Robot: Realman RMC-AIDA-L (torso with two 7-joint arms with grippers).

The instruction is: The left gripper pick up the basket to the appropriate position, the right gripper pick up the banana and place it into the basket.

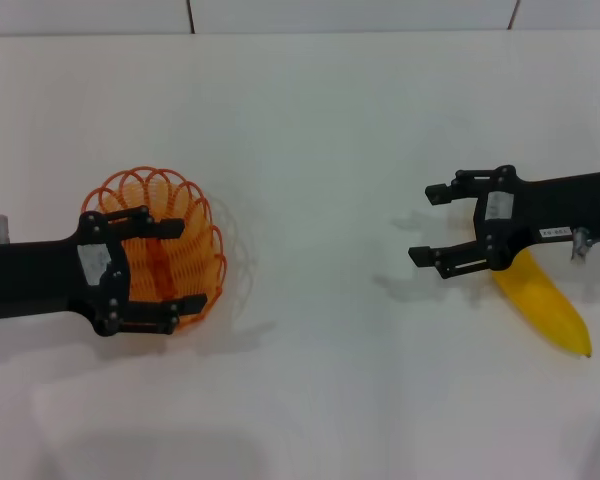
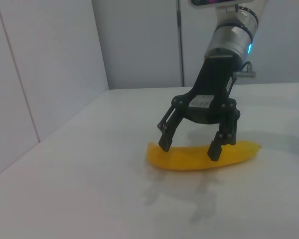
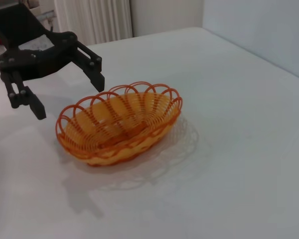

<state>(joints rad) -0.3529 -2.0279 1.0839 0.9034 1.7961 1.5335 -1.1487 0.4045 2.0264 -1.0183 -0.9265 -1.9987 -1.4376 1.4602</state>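
Bearing an unreadable white label, right claw [image 1: 440,222] gapes.

Wide bare table [image 1: 320,200] across frame centre between basket [image 1: 185,235] at left and banana [image 1: 550,300] at lower right; nothing obstructs this lane.

1 basket [image 1: 185,245], 1 banana [image 1: 550,305], 2 pincers: left [image 1: 170,268], right [image 1: 432,222].
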